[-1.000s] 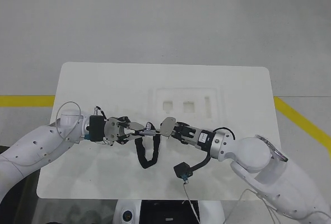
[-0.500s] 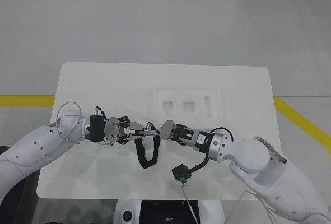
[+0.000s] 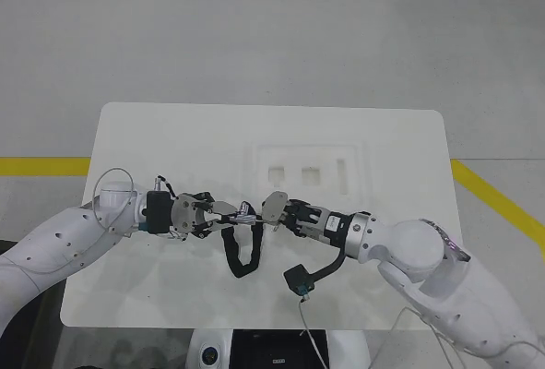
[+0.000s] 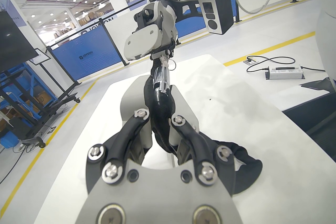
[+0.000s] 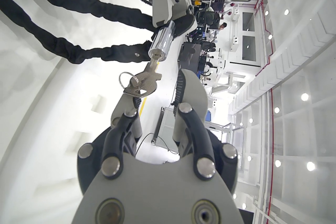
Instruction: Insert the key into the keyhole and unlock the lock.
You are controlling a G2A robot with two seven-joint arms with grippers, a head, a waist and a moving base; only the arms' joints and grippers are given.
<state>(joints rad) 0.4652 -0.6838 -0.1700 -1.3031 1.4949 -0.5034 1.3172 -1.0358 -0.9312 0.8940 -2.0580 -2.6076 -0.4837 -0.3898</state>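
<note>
My left gripper (image 3: 222,218) is shut on the lock (image 3: 243,214), a chrome cylinder (image 5: 161,42) joined to a black sleeved chain (image 3: 242,255) that loops down toward the table's near edge. The left wrist view has the cylinder (image 4: 161,78) sticking out past my left gripper (image 4: 157,101). The key (image 5: 143,83), with a small ring on its head, has its blade in the keyhole at the cylinder's end. My right gripper (image 5: 155,93) is open around the key's head, which lies close to one finger (image 5: 126,108). From above, the right gripper (image 3: 270,208) faces the lock's end.
The white table (image 3: 392,138) carries a white foam tray (image 3: 304,171) with several recesses just behind the grippers. Yellow floor tape (image 3: 32,166) runs past both sides of the table.
The right gripper has edged slightly toward the lock and its wrist has turned a little. The left arm and the lock have stayed put.
</note>
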